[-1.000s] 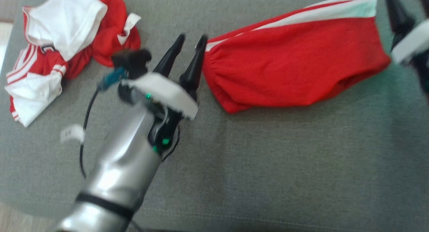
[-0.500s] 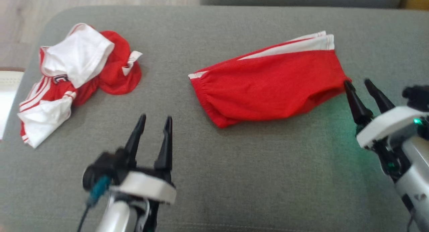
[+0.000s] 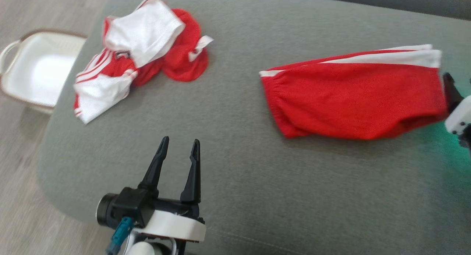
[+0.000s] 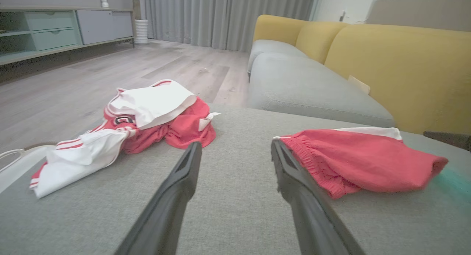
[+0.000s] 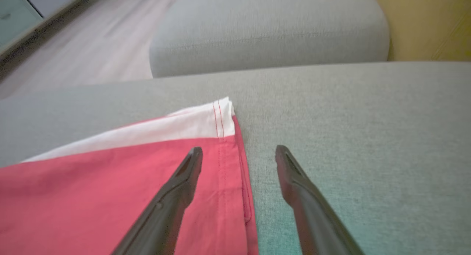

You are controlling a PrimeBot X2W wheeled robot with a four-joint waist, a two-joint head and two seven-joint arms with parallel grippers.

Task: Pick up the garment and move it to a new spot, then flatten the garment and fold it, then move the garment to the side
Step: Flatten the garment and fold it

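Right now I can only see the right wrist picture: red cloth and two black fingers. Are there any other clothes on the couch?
Observer: Yes. A crumpled red and white jersey lies toward the left end of the cushion, apart from the red shorts you see.
Operator: Where's my other hand?
Observer: The left gripper is open over bare cushion near the front edge, with nothing between its fingers.
Operator: Is anything on the floor?
Observer: A white basket with a brown rim sits on the floor beside the cushion's left end.
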